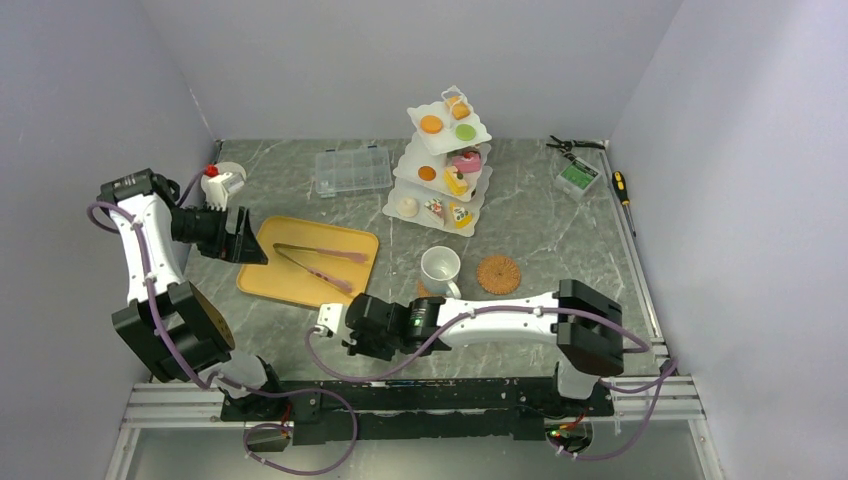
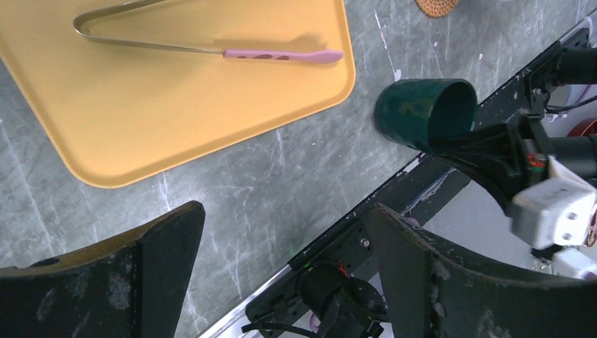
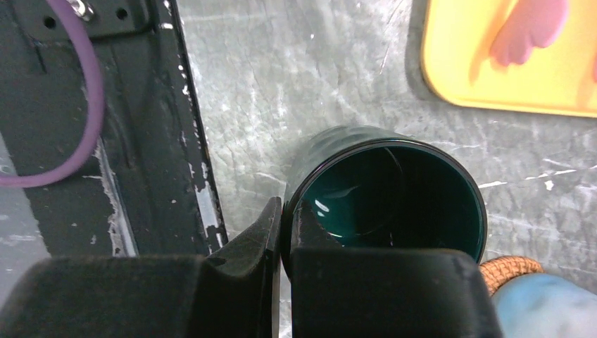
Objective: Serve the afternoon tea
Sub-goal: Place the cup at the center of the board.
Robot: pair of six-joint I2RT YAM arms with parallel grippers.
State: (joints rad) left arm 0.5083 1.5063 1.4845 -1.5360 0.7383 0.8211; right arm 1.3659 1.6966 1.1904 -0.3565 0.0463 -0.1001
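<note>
No legible text or labels anywhere.

Yellow tray (image 1: pixel 268 272) flat on grey marbled surface (image 1: pixel 540 230), left of centre. Pink-tipped metal tongs (image 1: pixel 325 252) lie inside tray, arms spread in V. Clear compartment box (image 1: pixel 352 170) behind tray, near back wall. Far right edge: pliers (image 1: pixel 572 145), small green-and-white box (image 1: pixel 577 177) just beside, yellow-handled screwdriver (image 1: pixel 621 187). White item with red cap (image 1: pixel 222 180) at back left.

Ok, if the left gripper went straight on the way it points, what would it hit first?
Most likely the table just short of the yellow tray. The left gripper tilts down there; depth is unclear, so the tray's rim might come first.
</note>
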